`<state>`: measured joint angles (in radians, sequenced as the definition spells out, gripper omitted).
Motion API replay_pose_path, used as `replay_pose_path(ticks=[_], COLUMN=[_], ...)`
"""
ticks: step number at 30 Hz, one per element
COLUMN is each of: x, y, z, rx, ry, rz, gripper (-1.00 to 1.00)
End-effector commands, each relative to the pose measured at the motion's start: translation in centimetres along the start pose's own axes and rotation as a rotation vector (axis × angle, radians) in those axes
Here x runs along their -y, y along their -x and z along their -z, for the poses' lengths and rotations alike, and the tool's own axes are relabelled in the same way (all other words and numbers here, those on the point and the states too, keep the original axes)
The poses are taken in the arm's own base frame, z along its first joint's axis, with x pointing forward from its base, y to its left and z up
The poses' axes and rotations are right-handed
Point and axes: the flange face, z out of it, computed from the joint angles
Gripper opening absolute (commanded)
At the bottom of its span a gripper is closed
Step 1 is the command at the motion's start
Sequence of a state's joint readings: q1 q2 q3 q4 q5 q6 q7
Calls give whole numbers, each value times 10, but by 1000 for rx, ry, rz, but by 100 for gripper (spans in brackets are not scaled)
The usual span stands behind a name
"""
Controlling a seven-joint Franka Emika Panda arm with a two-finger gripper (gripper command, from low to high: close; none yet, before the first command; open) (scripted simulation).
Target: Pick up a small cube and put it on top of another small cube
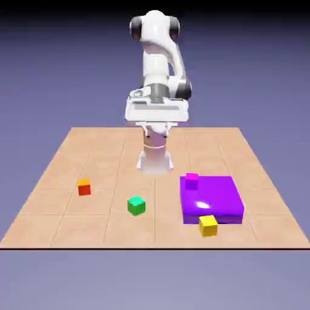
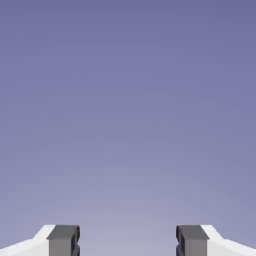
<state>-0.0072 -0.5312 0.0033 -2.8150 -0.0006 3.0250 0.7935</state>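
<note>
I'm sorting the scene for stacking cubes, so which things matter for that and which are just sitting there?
For the job:
- red cube
- green cube
- yellow cube
- magenta cube, on the purple block's far corner
- gripper, fingers apart, holding nothing

Just lying about:
- purple block, large and flat
- table

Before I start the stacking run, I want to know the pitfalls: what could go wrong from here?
1. The gripper is open and sees only backdrop in the hand view, so no cube is lined up; a descent could miss.
2. The yellow cube sits against the purple block near the table's front edge; a finger may hit the block or nudge the cube off.
3. The magenta cube lies at the block's far corner, crowding a grasp.
</note>
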Motion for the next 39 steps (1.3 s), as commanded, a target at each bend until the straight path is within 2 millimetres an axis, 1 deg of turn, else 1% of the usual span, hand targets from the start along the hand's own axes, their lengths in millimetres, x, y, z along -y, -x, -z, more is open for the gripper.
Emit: replay_pose_path(ticks=[1, 5, 9, 13, 16, 17, 25, 26, 27, 28, 36, 38, 39], x=[-10, -55, -105, -156, -194, -194, -227, -227, -227, -227, -194, -194, -203], y=[3, 18, 39, 65, 89, 89, 122, 122, 122, 122, 89, 89, 79], z=[-13, -61, -100, -129, -145, -145, -196, -196, -196, -196, -145, -145, -142], rx=[25, 110, 176, 222, 245, 245, 245, 245, 245, 245, 245, 245, 218], ry=[40, 209, 387, 576, 722, 722, 722, 722, 722, 722, 722, 722, 736], rz=[-52, -266, -482, -698, -854, -854, -854, -854, -854, -854, -854, -854, -927], gripper=[0, 0, 0, 0, 0, 0, 0, 0, -100, -100, -100, -100, -100])
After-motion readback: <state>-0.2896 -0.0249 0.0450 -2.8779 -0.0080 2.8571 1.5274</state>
